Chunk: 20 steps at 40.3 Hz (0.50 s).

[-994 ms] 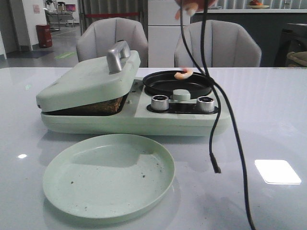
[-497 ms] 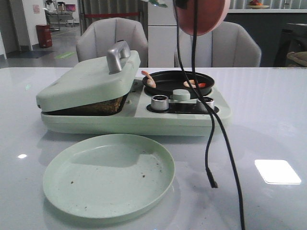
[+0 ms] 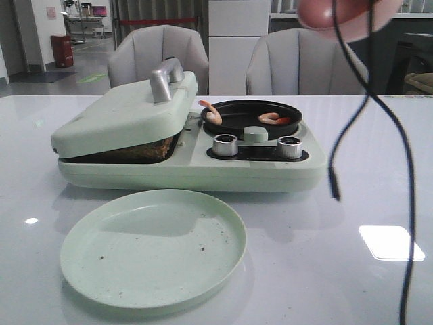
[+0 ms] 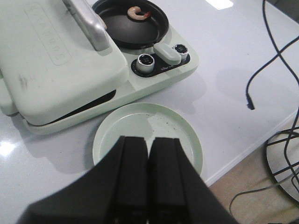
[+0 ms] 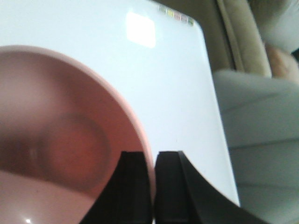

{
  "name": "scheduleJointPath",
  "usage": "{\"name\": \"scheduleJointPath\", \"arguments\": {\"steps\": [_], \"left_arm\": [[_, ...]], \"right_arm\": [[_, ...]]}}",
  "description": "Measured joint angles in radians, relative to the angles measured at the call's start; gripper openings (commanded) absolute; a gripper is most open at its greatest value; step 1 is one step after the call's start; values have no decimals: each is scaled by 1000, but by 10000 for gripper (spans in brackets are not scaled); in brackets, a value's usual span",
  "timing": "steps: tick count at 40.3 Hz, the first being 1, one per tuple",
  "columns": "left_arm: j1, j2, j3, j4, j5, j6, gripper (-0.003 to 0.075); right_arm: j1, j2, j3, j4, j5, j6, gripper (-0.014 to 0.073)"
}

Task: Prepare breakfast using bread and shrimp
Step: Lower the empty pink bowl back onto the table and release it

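The right tool (image 5: 152,186) pinches the rim of a pink bowl (image 5: 60,140), its fingers pressed on either side of the edge; the bowl fills the lower left of the right wrist view and is blurred, so its inside cannot be read. In the front view only the bowl's underside (image 3: 345,12) shows, cut off by the top edge at about 1 o'clock from the maker. The left tool (image 4: 148,182) has its fingers nearly closed, above the near rim of the green plate (image 4: 184,140).

Black cables (image 3: 399,169) hang down in front of the scene at the right, one loose end dangling above the tabletop (image 3: 379,135).

On the breakfast maker (image 3: 189,172), one shrimp (image 3: 274,119) lies in the black pan (image 3: 237,122); the other shrimp (image 3: 211,111) sits at the pan's 9 o'clock rim, and whether it is inside or on the edge is hard to tell. The lid (image 3: 122,115) rests ajar, tilted, over the bread (image 3: 145,150), of which only a dark crust edge shows in the gap; how many slices cannot be told. The plate (image 3: 152,247) lies at 6 o'clock of the maker, with dark crumbs on it.
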Motion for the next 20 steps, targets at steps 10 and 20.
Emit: {"name": "scheduleJointPath", "arguments": {"steps": [10, 20], "left_arm": [[0, 0, 0, 2, 0, 0, 99], [0, 0, 0, 2, 0, 0, 99]], "right_arm": [[-197, -247, 431, 290, -161, -2, 136], [-339, -392, 771, 531, -327, -109, 136]]}}
